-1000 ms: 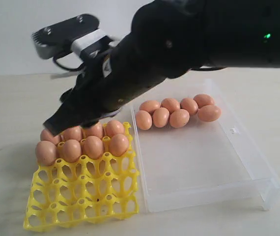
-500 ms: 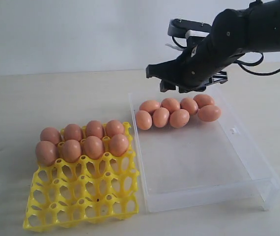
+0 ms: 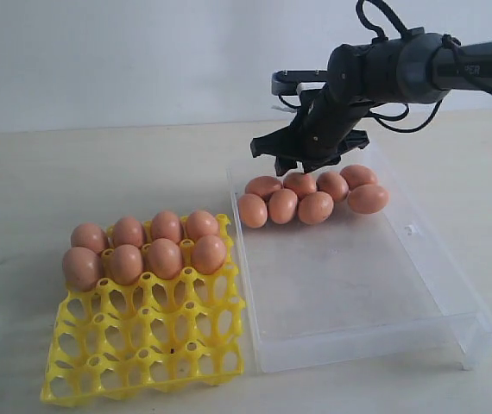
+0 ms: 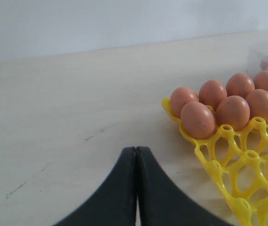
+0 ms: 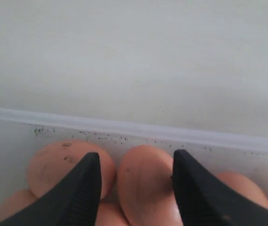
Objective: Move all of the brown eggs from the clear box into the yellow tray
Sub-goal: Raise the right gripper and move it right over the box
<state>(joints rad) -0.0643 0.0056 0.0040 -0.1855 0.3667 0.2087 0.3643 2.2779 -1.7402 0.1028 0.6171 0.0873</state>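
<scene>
Several brown eggs [image 3: 311,197] lie bunched at the far end of the clear box [image 3: 350,276]. Several more brown eggs [image 3: 164,257] fill the two back rows of the yellow tray [image 3: 142,345], left of the box. My right gripper [image 3: 302,164] hangs just over the far eggs. It is open, and its fingertips [image 5: 136,157] straddle one egg [image 5: 145,188] beside the box's far wall. My left gripper [image 4: 136,149] is shut and empty, well above the bare table beside the tray [image 4: 228,169] and its eggs [image 4: 232,110]. It is out of the exterior view.
The box's far wall [image 5: 138,129] runs right behind the straddled egg, with neighbouring eggs [image 5: 54,162] pressed close on both sides. The box has a small clasp tab [image 3: 412,229] on its right wall. A pale wall stands behind the table.
My right arm has swung from over the yellow tray across to the far end of the clear box and lowered over the eggs there. Its jaws have stayed equally wide.
</scene>
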